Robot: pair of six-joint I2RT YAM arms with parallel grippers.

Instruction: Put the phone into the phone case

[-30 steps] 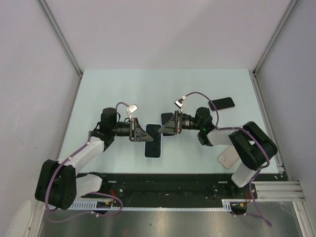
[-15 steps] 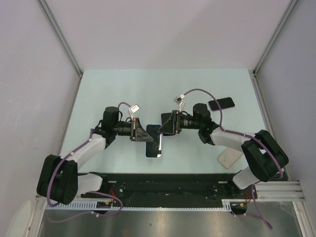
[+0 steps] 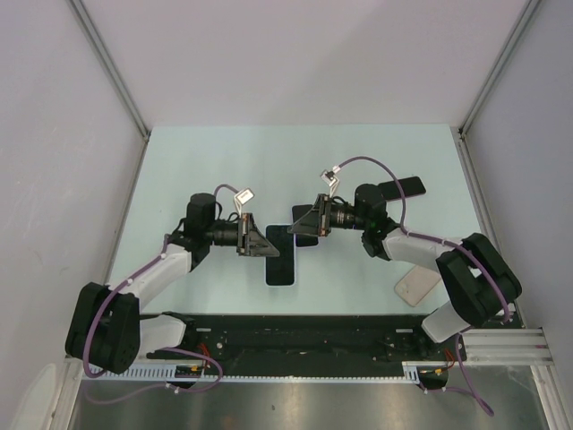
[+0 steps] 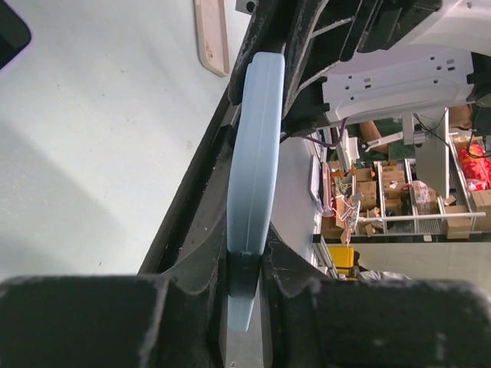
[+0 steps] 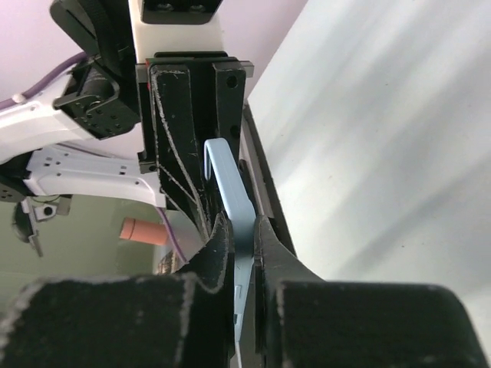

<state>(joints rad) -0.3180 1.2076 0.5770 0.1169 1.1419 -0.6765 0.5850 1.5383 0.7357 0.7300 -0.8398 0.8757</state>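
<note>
Seating looks to be the step: left fingers [image 4: 188,303] and right fingers [image 5: 213,257] each clamp tight on opposite ends of the blue phone case [image 4: 257,153] mid-worktop [image 3: 206,161], the dark phone [image 3: 280,262] seemingly inside, so next calls for pressing its corners home.

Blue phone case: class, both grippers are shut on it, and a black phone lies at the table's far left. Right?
No: the top external view shows the black phone at the far right. Both the left gripper and right gripper are indeed shut on the blue phone case.
</note>
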